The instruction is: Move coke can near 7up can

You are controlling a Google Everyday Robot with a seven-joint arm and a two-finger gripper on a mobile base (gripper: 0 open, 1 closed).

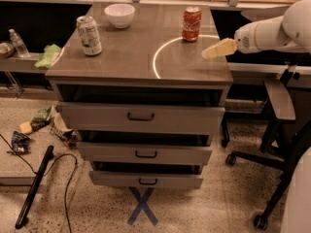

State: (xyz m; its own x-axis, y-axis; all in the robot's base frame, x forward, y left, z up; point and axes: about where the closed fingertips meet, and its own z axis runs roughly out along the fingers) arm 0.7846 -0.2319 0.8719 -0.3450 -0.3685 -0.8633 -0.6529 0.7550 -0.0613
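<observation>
The red coke can [191, 24] stands upright at the back right of the grey cabinet top [126, 57]. The pale white-and-green 7up can [89, 35] stands upright at the left side of the top, far from the coke can. My gripper [208, 53] reaches in from the right on a white arm [272, 33]. It hovers over the right edge of the top, a little right of and in front of the coke can, not touching it. Nothing shows in the gripper.
A white bowl [119, 15] sits at the back of the top, between the cans. The cabinet's three drawers [141, 118] stand partly pulled out. An office chair [277, 110] is at the right. Litter [34, 123] and a cable [68, 188] lie on the floor at left.
</observation>
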